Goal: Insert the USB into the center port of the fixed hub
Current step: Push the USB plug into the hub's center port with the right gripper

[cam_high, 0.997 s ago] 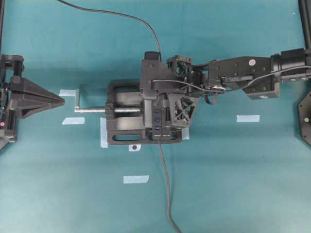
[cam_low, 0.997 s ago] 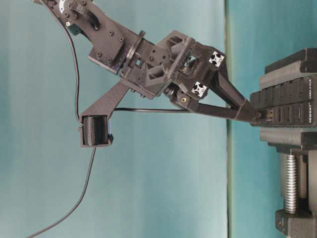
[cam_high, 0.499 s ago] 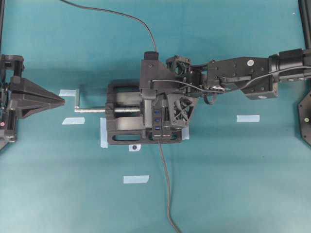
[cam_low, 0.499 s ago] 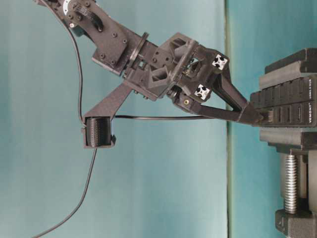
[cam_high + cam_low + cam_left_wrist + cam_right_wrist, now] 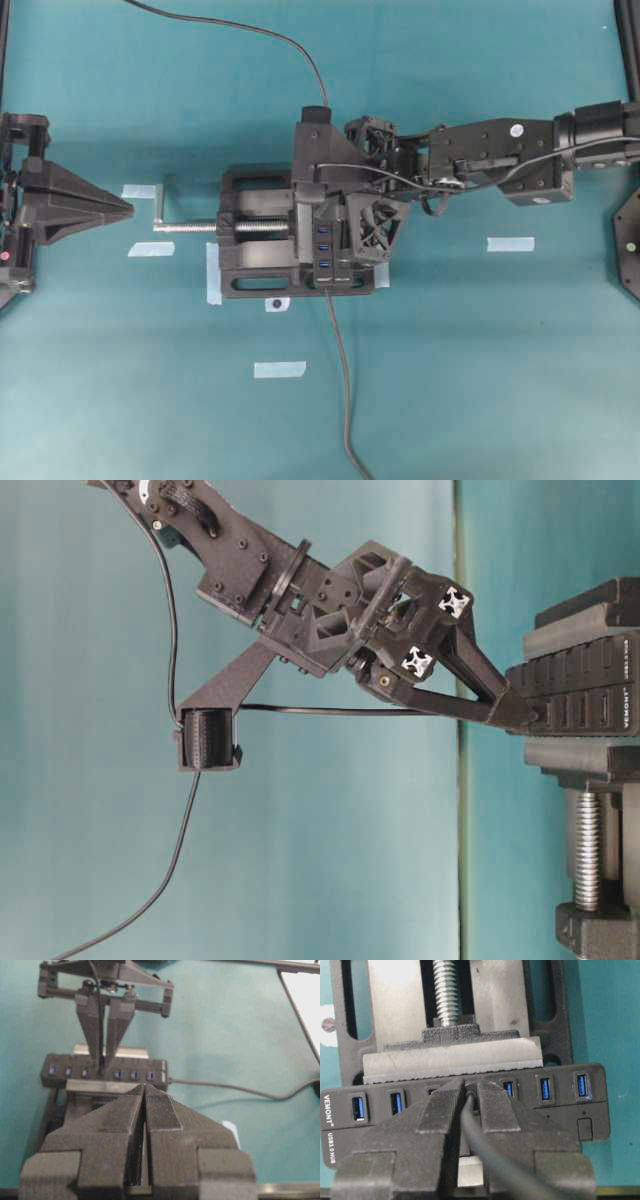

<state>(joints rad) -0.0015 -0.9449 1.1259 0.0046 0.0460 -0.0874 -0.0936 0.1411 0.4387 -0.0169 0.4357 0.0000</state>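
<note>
Teal matting [image 5: 480, 380] covers the whole bench, dotted with a few strips of pale tape [image 5: 279, 369]. At the middle a black bench vise [image 5: 255, 262] with a silver screw [image 5: 190, 227] clamps the fixed hub [image 5: 592, 1097], a long black strip whose blue ports face upward.

The right gripper [image 5: 470, 1096] reaches in from the right of the overhead view and points down at the hub. Its fingers [image 5: 440, 1110] stand narrow, pinched on the USB [image 5: 470, 1097], of which only a dark sliver shows between the tips; its thin dark cable [image 5: 485, 1155] runs back up through the gap between the fingers toward the camera. In the right wrist view the tips sit right on the hub's face at the middle of the row, with blue slots showing on both sides, so the center port [image 5: 471, 1101] lies hidden under the plug and fingertips. How deep the plug sits I cannot tell. The table-level view shows the fingertips meeting the hub's edge [image 5: 575, 695].

The left gripper [image 5: 144, 1091] stays well apart at the left edge, level with the vise screw, its fingers [image 5: 162, 1110] pressed together with nothing between them.
</note>
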